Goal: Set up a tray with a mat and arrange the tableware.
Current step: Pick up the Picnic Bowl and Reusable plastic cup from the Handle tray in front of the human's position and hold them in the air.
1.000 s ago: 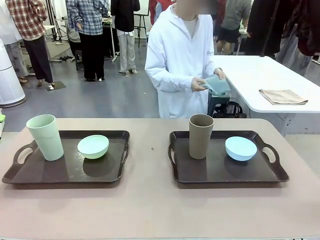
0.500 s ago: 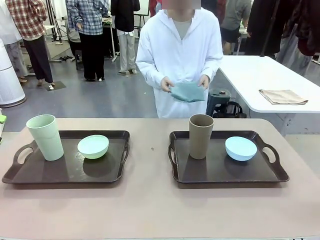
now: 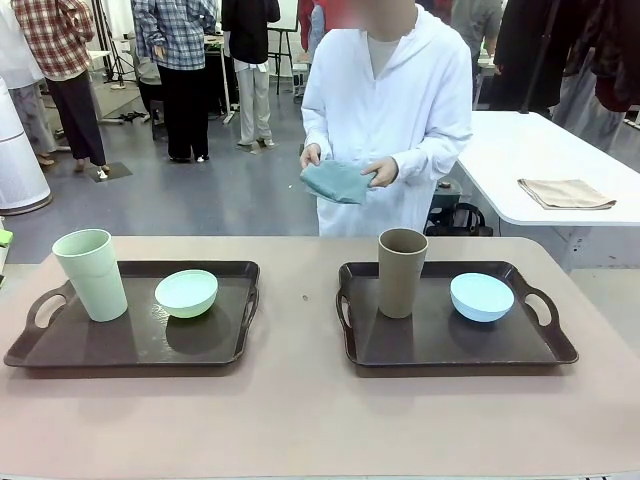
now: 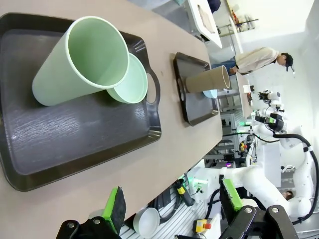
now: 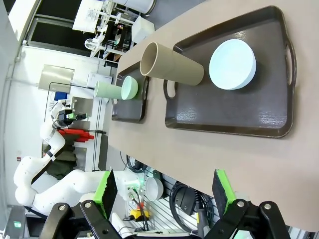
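Two dark brown trays sit on the table. The left tray [image 3: 60, 350] carries a pale green cup [image 3: 91, 274] and a pale green bowl [image 3: 186, 293]. On the right tray [image 3: 430, 345] stand a brown cup [image 3: 401, 272] and a light blue bowl [image 3: 481, 296]. At the far side a person holds a folded teal mat [image 3: 336, 182] in both hands, above the table edge. My left gripper [image 4: 172, 204] is open, hovering off the near edge by the left tray [image 4: 75, 144]. My right gripper [image 5: 164, 191] is open too, back from the right tray [image 5: 229, 112].
A white side table [image 3: 520, 160] at the back right holds a folded tan cloth [image 3: 565, 193]. Bare tabletop [image 3: 300, 400] lies between and in front of the trays. People stand in the background.
The person has turned to face the table and shifted right, bringing the teal mat from the hip round to the front. Trays, cups and bowls have not moved.
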You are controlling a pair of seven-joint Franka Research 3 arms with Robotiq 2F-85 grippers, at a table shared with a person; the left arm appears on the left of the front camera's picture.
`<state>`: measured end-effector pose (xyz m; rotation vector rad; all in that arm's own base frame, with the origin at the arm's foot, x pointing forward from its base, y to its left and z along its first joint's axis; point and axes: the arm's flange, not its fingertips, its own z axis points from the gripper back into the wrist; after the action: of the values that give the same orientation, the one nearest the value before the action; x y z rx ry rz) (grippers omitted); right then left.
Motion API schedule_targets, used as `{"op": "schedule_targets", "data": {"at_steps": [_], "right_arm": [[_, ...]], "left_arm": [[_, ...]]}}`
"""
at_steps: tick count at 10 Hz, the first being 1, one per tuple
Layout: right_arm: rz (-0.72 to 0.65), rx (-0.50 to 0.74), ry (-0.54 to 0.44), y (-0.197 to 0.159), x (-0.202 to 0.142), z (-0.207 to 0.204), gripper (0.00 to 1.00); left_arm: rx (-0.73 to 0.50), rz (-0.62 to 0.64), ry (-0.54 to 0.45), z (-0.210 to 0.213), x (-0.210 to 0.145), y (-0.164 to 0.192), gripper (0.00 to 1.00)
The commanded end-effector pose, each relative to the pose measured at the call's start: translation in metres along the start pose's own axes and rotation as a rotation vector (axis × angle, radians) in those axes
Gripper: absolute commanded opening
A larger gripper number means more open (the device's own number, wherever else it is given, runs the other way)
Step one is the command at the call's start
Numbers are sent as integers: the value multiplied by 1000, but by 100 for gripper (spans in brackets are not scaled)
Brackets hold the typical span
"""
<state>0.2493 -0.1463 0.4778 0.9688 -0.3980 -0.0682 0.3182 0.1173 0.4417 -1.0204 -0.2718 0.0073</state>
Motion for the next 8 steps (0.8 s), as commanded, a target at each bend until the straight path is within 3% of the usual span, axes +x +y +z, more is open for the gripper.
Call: {"op": "schedule_targets", "data": {"at_steps": [1, 8], "right_arm": [[20, 24, -5, -2, 3, 0, 100], [20, 24, -5, -2, 3, 0, 100]], "left_arm": [[-22, -3, -10, 1, 1, 1, 100], [-22, -3, -10, 1, 1, 1, 100]]}}
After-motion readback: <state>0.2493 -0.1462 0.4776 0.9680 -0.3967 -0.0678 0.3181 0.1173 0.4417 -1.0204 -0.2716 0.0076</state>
